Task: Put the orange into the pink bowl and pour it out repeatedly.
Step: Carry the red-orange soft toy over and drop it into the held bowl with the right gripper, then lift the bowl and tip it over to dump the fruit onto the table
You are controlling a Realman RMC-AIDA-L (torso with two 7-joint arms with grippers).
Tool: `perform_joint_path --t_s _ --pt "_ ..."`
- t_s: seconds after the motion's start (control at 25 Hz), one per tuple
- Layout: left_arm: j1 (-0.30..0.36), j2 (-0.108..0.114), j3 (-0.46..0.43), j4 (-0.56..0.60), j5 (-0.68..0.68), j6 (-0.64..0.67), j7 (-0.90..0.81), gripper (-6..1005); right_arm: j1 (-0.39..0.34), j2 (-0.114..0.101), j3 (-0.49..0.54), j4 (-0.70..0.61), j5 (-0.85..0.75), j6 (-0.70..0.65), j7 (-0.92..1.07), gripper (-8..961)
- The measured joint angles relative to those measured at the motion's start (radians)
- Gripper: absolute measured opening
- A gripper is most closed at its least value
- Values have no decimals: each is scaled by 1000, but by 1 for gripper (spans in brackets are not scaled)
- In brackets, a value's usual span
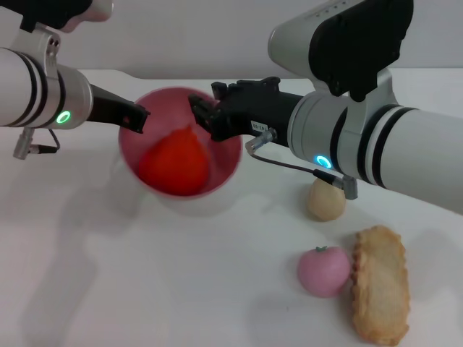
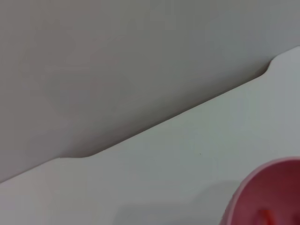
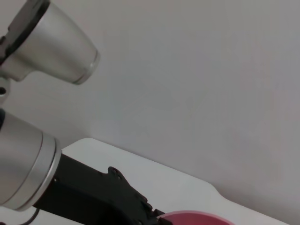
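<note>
Above the white table [image 1: 108,275], the pink bowl [image 1: 224,168] is tilted toward the camera, with the orange [image 1: 173,165] resting inside against its lower wall. Left end effector [image 1: 136,119] sits at the bowl's left rim, closed on it as far as the head view shows. Right end effector [image 1: 204,114] hangs over the bowl's right rim beside the orange; whether it is open or closed cannot be told. Judgement: the fruit is loaded and the pouring step is in hand. Next move calls for further tilt from the left arm, with the right arm clear of the mouth. Beige ball [image 1: 325,200], pink fruit [image 1: 323,270] and bread piece [image 1: 380,283] lie close together, near the likely roll-out path.
</note>
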Motion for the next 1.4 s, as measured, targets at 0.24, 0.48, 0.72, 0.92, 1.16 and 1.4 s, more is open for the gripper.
perform_joint_path --t_s 0.24,0.48,0.72,0.92,1.16,1.4 --pt "4 1 31 38 -1 0 31 42 -53 2 128 5 -23 10 60 431" --pt "6 0 141 88 20 19 99 42 -157 2 391 25 -26 56 59 583" --pt "9 0 320 100 147 126 207 42 -214 1 479 84 -19 69 43 596" --pt "12 -7 487 106 361 189 211 42 -219 0 470 121 -16 69 41 595" --pt "25 -10 639 108 621 268 198 42 -219 -2 467 126 -14 70 40 594" --pt "18 -13 741 106 819 280 170 42 -215 -2 460 128 -10 71 28 593"
